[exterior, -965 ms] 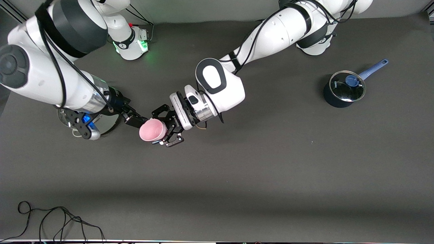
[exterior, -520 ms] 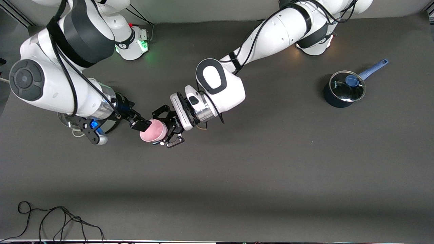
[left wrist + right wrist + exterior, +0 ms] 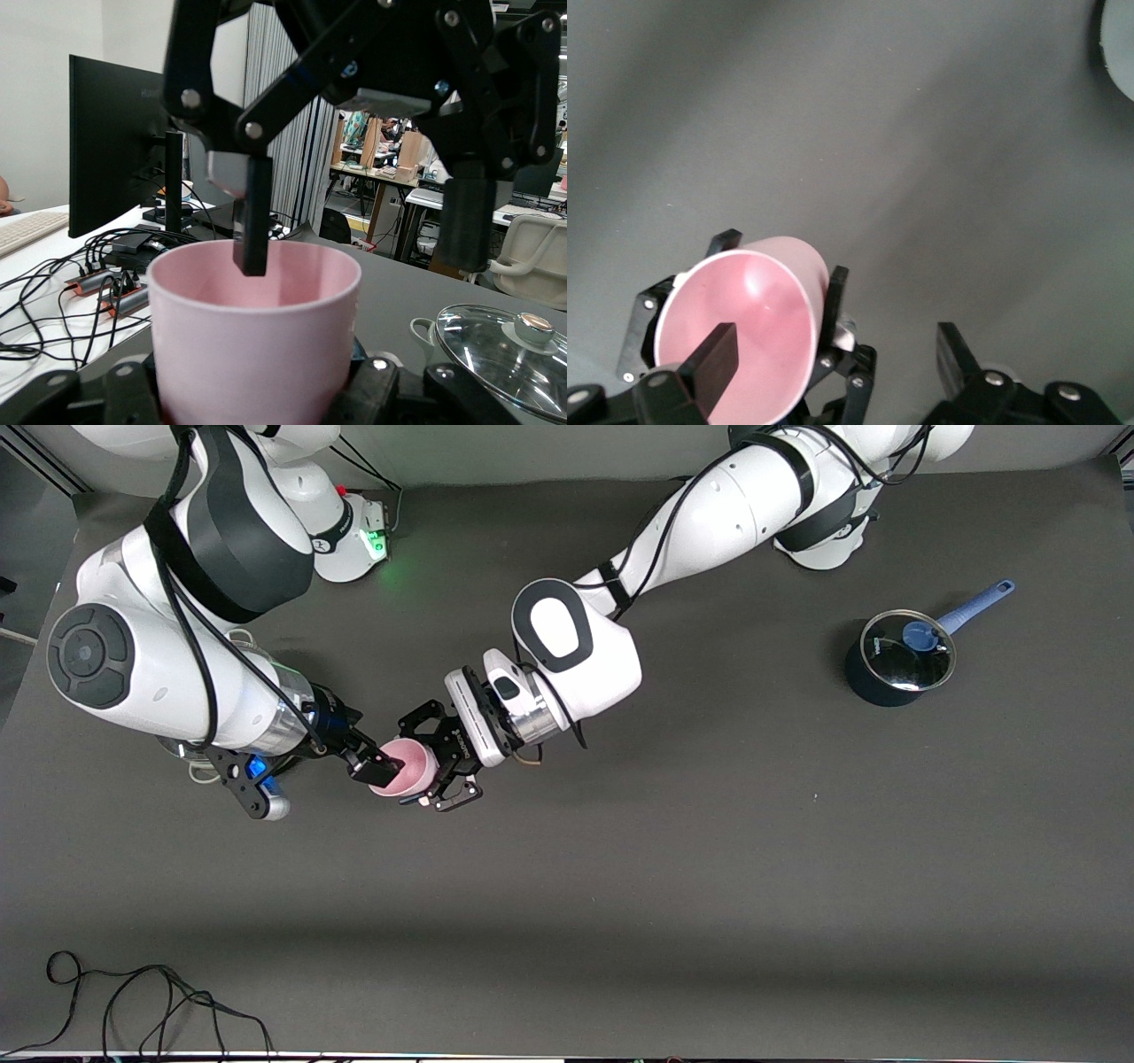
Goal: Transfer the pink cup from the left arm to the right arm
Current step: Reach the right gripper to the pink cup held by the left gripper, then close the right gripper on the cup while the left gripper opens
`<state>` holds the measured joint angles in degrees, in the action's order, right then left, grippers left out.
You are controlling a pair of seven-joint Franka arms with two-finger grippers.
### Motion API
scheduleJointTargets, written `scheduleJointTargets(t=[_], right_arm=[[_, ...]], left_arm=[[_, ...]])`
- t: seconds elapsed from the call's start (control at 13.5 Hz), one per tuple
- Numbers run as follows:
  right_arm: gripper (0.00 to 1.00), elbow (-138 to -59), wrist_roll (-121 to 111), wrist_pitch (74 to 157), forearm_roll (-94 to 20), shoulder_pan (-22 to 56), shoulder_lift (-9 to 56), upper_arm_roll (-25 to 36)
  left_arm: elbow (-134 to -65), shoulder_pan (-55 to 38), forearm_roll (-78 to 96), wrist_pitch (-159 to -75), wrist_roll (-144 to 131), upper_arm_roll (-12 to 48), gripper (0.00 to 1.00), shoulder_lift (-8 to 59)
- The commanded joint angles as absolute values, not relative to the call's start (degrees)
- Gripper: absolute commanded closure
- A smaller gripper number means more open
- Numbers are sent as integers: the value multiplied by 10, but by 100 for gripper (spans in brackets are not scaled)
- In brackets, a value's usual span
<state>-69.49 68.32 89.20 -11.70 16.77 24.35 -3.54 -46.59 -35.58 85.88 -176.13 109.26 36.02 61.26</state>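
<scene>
The pink cup (image 3: 400, 767) is upright in the air over the table, its mouth facing up. My left gripper (image 3: 423, 762) is shut on the cup's body; the left wrist view shows the cup (image 3: 252, 345) filling the space between its jaws. My right gripper (image 3: 376, 769) is open at the cup's mouth. One of its fingers (image 3: 252, 217) is inside the cup and the other finger (image 3: 465, 212) is outside the wall. The right wrist view shows the cup (image 3: 757, 310) with that inner finger (image 3: 716, 356) in it.
A dark blue pot (image 3: 897, 660) with a glass lid and blue handle stands on the left arm's side of the table. A pale pot with a glass lid (image 3: 505, 347) stands under the right arm (image 3: 182, 746). A black cable (image 3: 133, 1001) lies near the front edge.
My right gripper has moved toward the cup, and one finger has gone into its mouth. The left gripper and the cup have stayed still.
</scene>
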Motion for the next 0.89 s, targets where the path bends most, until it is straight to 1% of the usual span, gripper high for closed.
scheduleJointTargets(t=[0.0,0.22,0.37,0.45,0.52,0.59,0.82], right_arm=[[11,-673,701,893,-117,174,253,-33],[54,-673,704,893,-117,175,253,-33],[70,-673,710,893,-118,175,254,-33],[80,-673,713,894,-118,175,254,-33],[93,-673,713,894,-119,175,254,-33],[100,-673,713,894,-119,175,254,-34],[100,-673,713,894,-118,175,255,-34]], left_arm=[[-461,-364,864,-1769,1083,352,100,606],[-461,-364,864,-1769,1083,352,100,606],[-461,-364,864,-1769,1083,352,100,606],[-461,-364,864,-1769,1083,352,100,606],[-461,-364,864,-1769,1083,352,100,606],[-461,-364,864,-1769,1083,352,100,606],[-461,-364,864,-1769,1083,352,100,606]])
